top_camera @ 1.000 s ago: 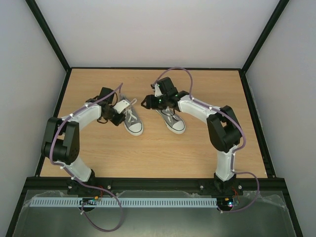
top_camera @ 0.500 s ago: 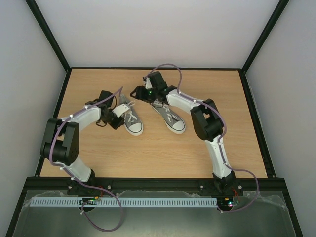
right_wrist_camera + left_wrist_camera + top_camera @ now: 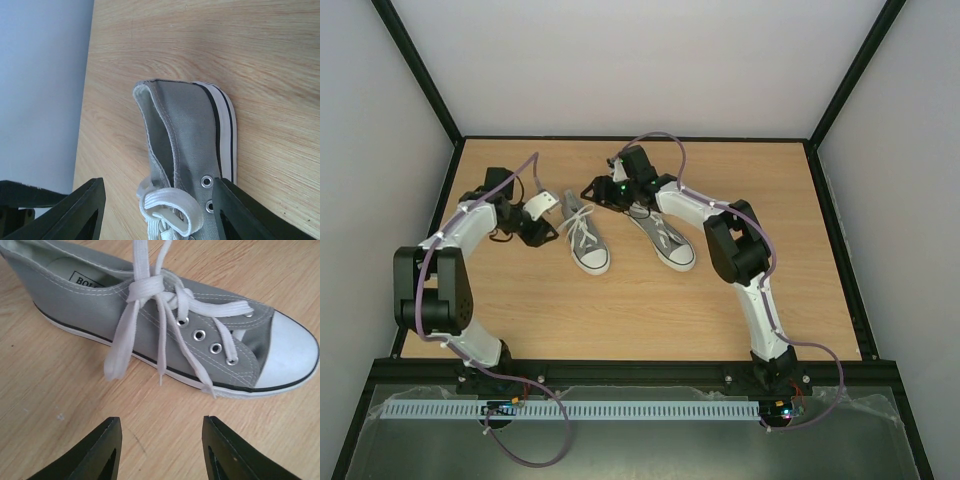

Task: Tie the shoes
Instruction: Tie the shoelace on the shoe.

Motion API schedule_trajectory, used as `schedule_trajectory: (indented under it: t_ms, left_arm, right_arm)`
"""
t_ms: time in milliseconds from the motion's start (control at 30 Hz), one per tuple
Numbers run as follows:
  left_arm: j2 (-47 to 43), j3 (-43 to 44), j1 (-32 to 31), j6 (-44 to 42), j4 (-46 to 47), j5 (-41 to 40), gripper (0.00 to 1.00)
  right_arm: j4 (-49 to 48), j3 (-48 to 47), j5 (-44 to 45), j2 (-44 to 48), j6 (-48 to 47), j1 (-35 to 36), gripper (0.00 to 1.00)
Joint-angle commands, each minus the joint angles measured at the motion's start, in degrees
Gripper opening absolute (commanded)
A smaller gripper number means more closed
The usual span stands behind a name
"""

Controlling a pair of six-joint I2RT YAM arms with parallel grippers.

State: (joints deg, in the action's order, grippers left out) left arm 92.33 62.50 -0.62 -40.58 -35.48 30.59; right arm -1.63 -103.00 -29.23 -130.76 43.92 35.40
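Toward the far edge of the worktop (image 3: 620, 310), about midway between its left and right edges, the two grey shoes are set side by side and apart, toes turned to the near edge: left shoe (image 3: 590, 245), right shoe (image 3: 667, 240). On the left shoe the white laces (image 3: 147, 285) are tied in a bow, and the ends hang loose over the side onto the wood. The left gripper (image 3: 159, 440) is positioned just off that shoe's side, toward the left edge, fingers parted, nothing between them. The right gripper (image 3: 159, 195) is poised over a shoe's heel end, fingers spread wide to either side; no grip is seen. Which shoe that is cannot be told from the wrist view.
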Motion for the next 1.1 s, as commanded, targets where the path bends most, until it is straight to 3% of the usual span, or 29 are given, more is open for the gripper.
schedule_trajectory:
  t_ms: [0,167,300,400,667,867,1067]
  left_arm:
    - [1.97,1.25,0.01,-3.01,3.48,-1.22,0.46]
    - [3.23,5.19,-1.22,5.63,9.84,4.6,0.49]
    - [2.72,3.14,-4.11,12.67,18.74,1.27,0.51]
    - [3.78,2.31,-6.24,13.91,20.23,-1.83,0.49]
    - [3.94,-1.91,-10.05,15.31,26.38,-8.14,0.54]
    - [5.46,-2.25,-11.24,16.11,29.14,-14.2,0.39]
    - [5.13,-3.39,-11.49,15.17,28.17,-10.55,0.39]
  right_arm:
    - [2.46,0.17,-2.42,-0.68,0.26,0.46,0.59]
    - [2.86,0.92,-2.44,-0.11,-0.3,0.55,0.52]
    - [2.63,2.22,-1.59,0.37,-0.24,0.55,0.52]
    - [2.51,1.88,-2.22,-0.66,0.38,0.63,0.51]
    - [1.5,2.0,-3.58,-0.5,1.12,0.98,0.3]
    - [1.03,1.93,-3.71,-0.37,1.59,1.08,0.22]
    - [0.94,1.94,-3.9,-0.23,1.72,1.1,0.14]
